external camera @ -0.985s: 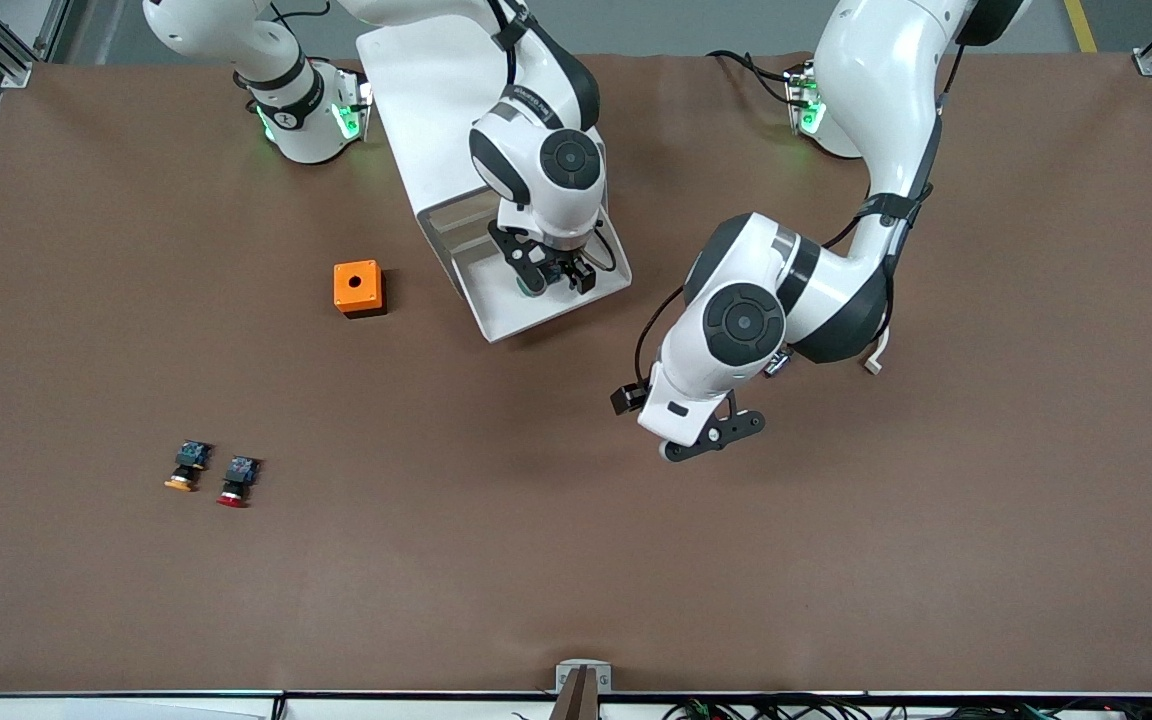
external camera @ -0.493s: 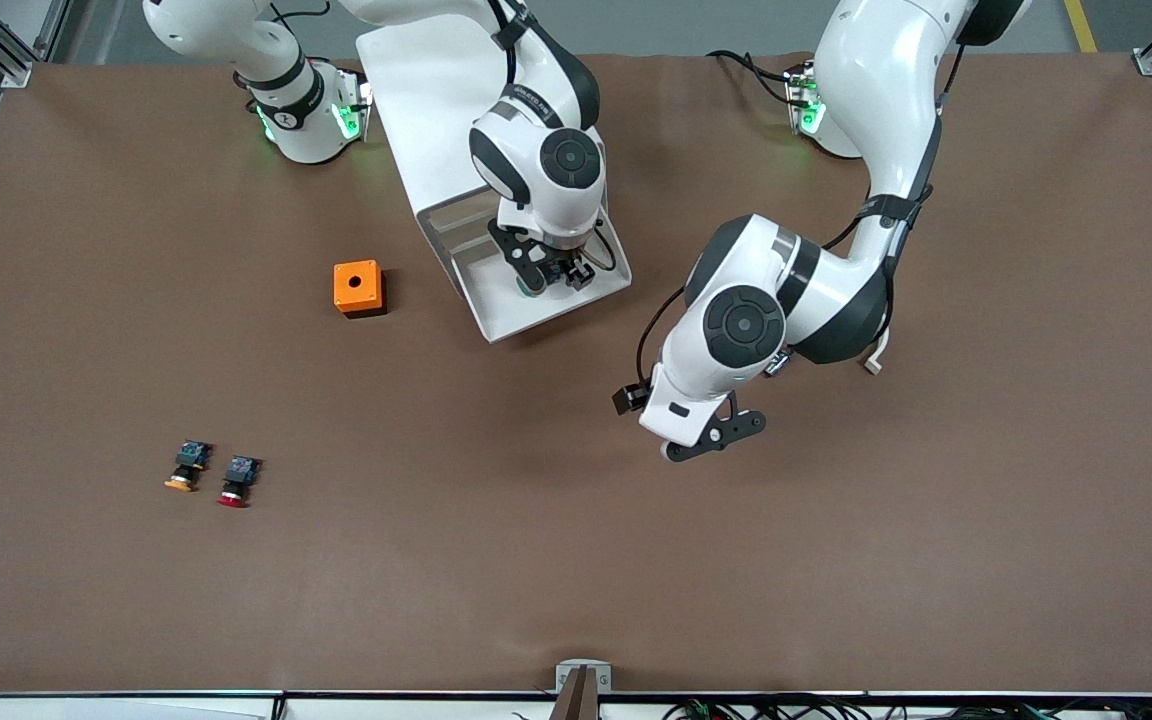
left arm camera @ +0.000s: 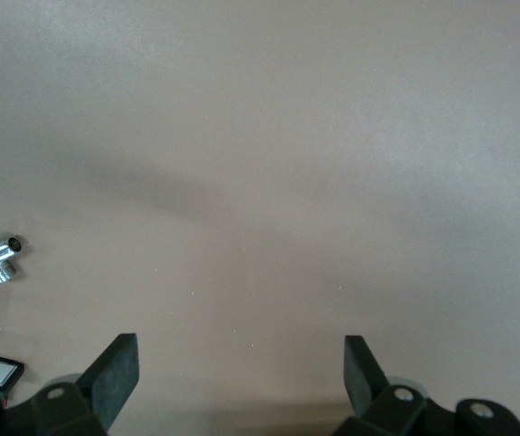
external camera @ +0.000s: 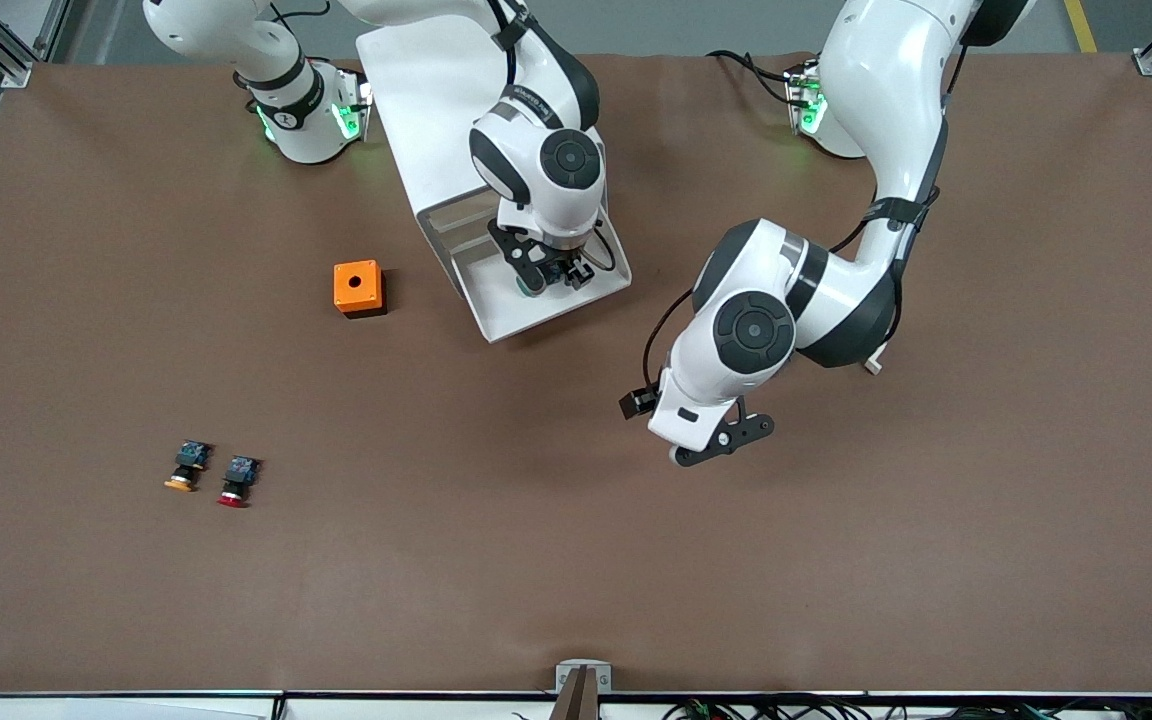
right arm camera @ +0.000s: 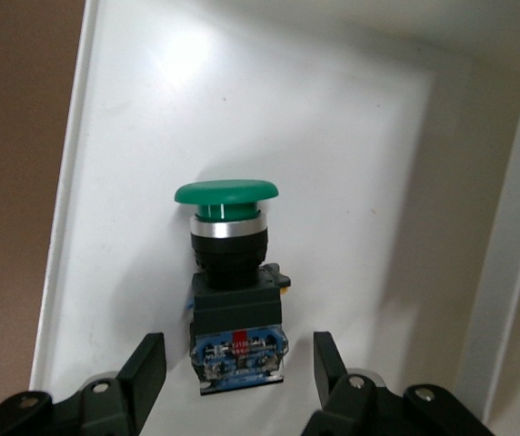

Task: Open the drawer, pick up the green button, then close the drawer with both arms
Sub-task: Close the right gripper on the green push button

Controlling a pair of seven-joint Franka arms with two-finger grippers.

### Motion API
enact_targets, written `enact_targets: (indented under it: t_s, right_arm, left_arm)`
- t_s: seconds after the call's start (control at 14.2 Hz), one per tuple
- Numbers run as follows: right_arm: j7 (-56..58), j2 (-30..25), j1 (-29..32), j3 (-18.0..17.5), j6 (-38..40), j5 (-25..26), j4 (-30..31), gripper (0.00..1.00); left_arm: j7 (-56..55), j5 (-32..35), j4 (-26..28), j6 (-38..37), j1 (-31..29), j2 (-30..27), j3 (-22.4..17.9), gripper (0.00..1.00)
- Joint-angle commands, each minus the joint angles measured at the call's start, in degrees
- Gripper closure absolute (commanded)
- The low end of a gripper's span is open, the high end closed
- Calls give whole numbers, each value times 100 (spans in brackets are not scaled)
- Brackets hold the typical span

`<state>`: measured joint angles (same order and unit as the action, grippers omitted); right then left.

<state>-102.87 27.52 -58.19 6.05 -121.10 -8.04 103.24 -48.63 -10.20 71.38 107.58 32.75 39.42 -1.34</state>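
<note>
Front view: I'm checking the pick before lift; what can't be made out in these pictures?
- Green-capped black button: in the front view, almost hidden under the right gripper.
- White cabinet's open drawer: right arm covers much; which level it is cannot be told.
- Orange-capped button and red-capped button: too small for detail.
- Left gripper, over bare table: cut off by its wrist view's edge.

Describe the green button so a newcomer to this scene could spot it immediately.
Find the white cabinet between the arms' bases; its lowest drawer is pulled out. The green button lies in it on its side, between the right gripper's fingers. The other two buttons, orange-capped and red-capped, lie on the table.
</note>
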Motion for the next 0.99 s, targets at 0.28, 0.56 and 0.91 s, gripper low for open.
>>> enact_targets:
  t_s: [0.28, 0.56, 0.91]
  right_arm:
    - [-75, -72, -17, 72, 7, 101, 117, 26]
    - [-58, -63, 44, 89, -2, 154, 117, 26]
    - [-31, -54, 141, 89, -2, 242, 117, 26]
  left_arm:
    - [3, 106, 122, 9, 30, -110, -24, 1]
    - [-32, 79, 122, 9, 21, -102, -24, 1]
    - [-32, 97, 140, 9, 30, -66, -24, 1]
